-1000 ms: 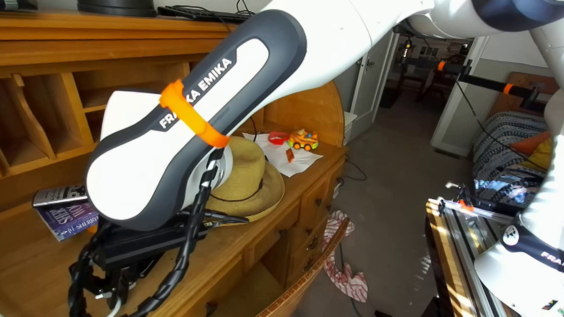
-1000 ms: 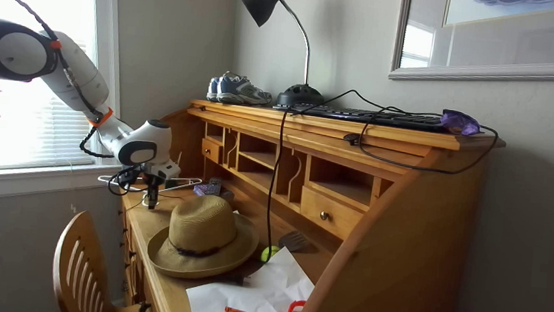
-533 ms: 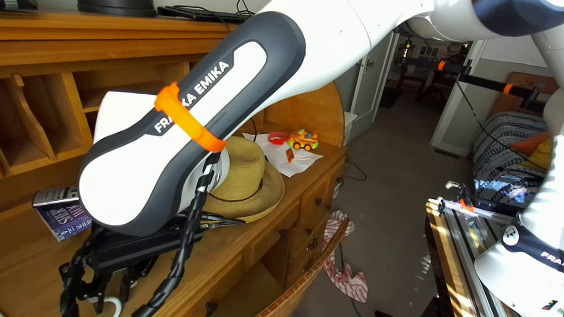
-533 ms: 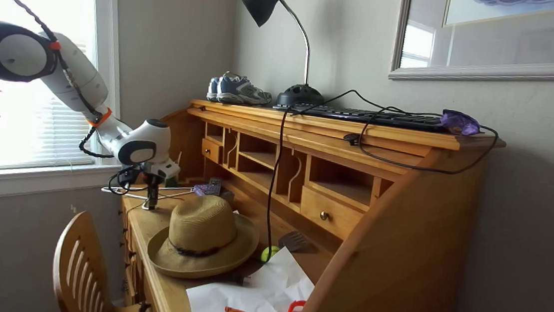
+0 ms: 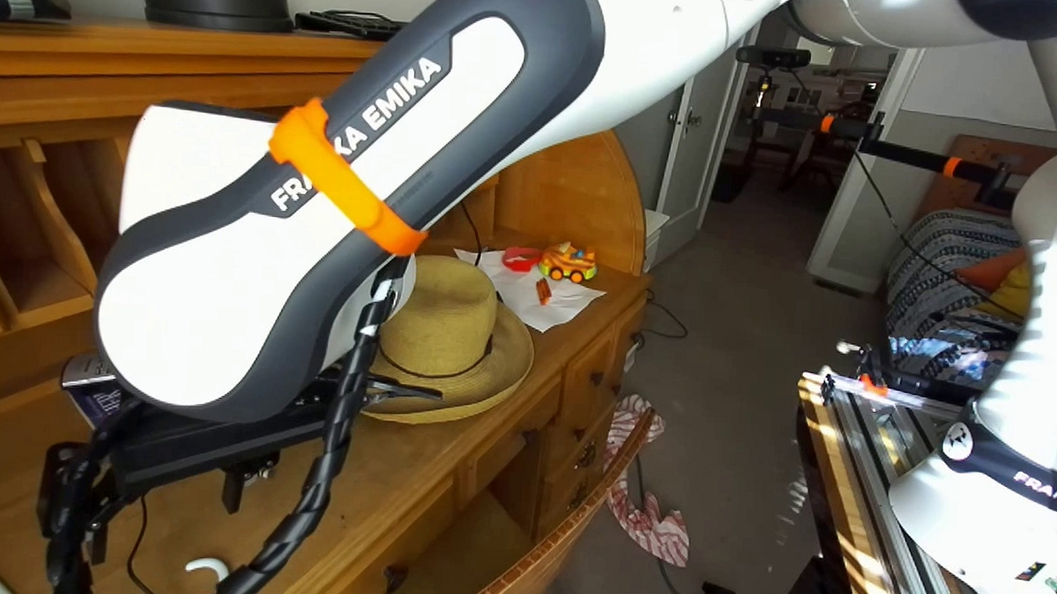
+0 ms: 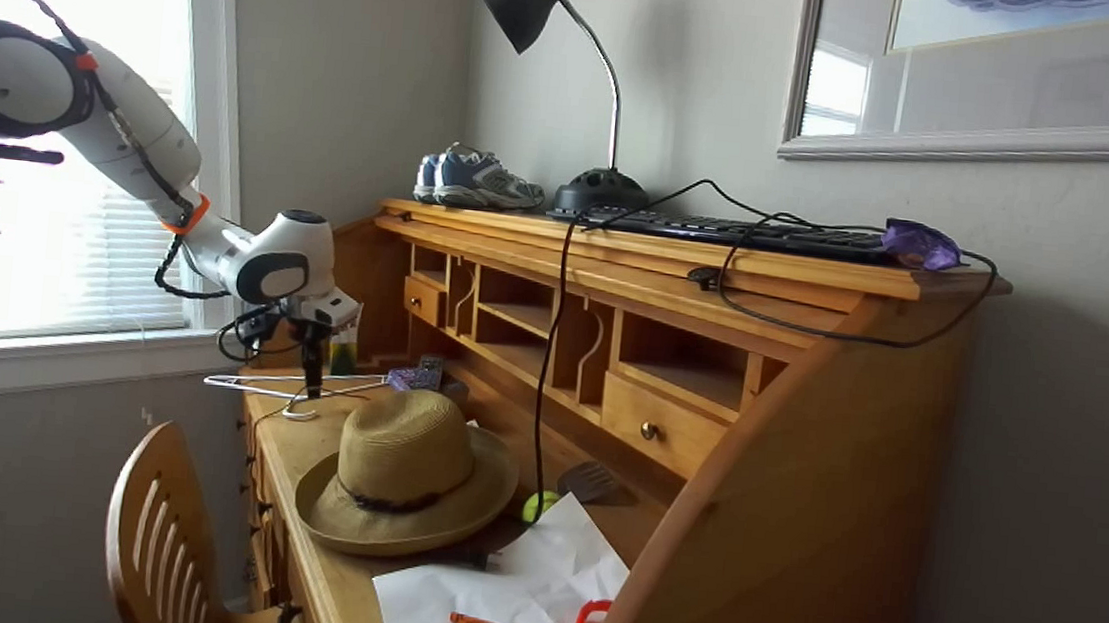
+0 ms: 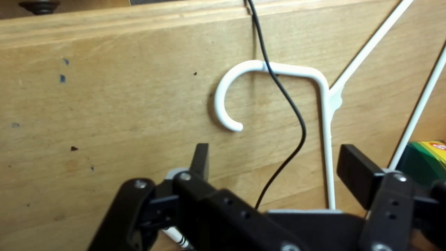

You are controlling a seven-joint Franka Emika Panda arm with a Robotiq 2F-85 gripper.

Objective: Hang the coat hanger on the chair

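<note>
Wrist view shows the gripper (image 7: 275, 161) above the desk (image 7: 122, 104), its fingers (image 7: 359, 174) spread wide; the white hanger (image 7: 327, 139) lies on the desk below, a black cable (image 7: 304, 132) crossing over its hook (image 7: 219, 99). In an exterior view, a straw hat (image 6: 407, 449) sits near the hook, and the wooden chair (image 6: 175, 464) stands beside the desk

In the wrist view the wooden table (image 7: 139, 104) bears a white coat hanger (image 7: 327, 108), running from the centre to the upper right of the frame, a black cable (image 7: 302, 122) crossing over it, and a green-and-yellow box (image 7: 423, 160) at the right edge. In an exterior view a straw hat (image 6: 408, 469) sits left of centre, white paper (image 6: 510, 594) at bottom centre, a yellow-green ball (image 6: 549, 504) near its top edge.
</note>
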